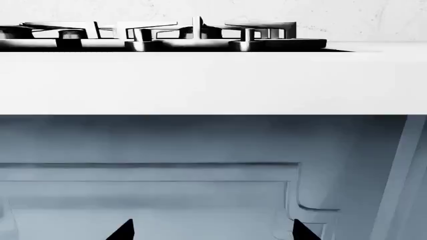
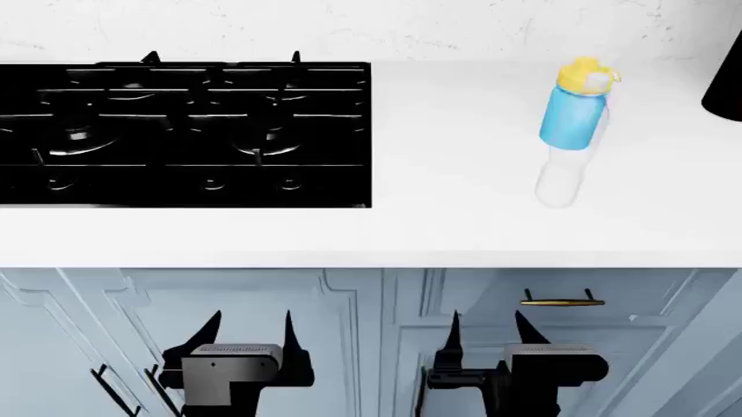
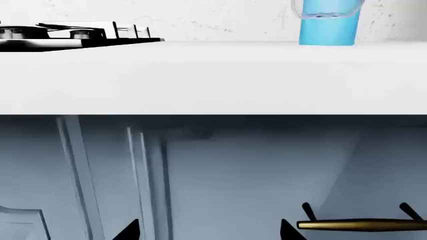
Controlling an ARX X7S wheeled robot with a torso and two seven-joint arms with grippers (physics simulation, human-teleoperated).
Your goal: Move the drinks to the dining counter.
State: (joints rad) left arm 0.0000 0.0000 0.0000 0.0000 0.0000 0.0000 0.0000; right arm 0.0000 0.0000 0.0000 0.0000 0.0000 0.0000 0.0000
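Blue flask: sky-blue, with a yellow screw lid, standing upright toward the right of the white desk, near the back wall; in the right wrist view only its lower blue body is showing, at the far edge of the worktop.
Clear bottle: almost white, slimmer, standing directly in front of the flask and overlapping it in the head view, so I cannot tell whether the two are touching; it is blending into the pale surface.
Hob: black, sitting on the left part of the same desk, well apart from both bottles; its pan supports are showing low and side-on in the left wrist view.
Black object: dark shape cut off at the right edge of the head view, right of the flask.
Left claw: hanging below the desk edge, in front of the grey-blue cabinet doors, fingers spread and gripping nothing.
Right claw: also hanging below the desk edge, fingers spread apart, empty, just beside a brass drawer handle; the same handle is lying near its fingertips in the right wrist view.
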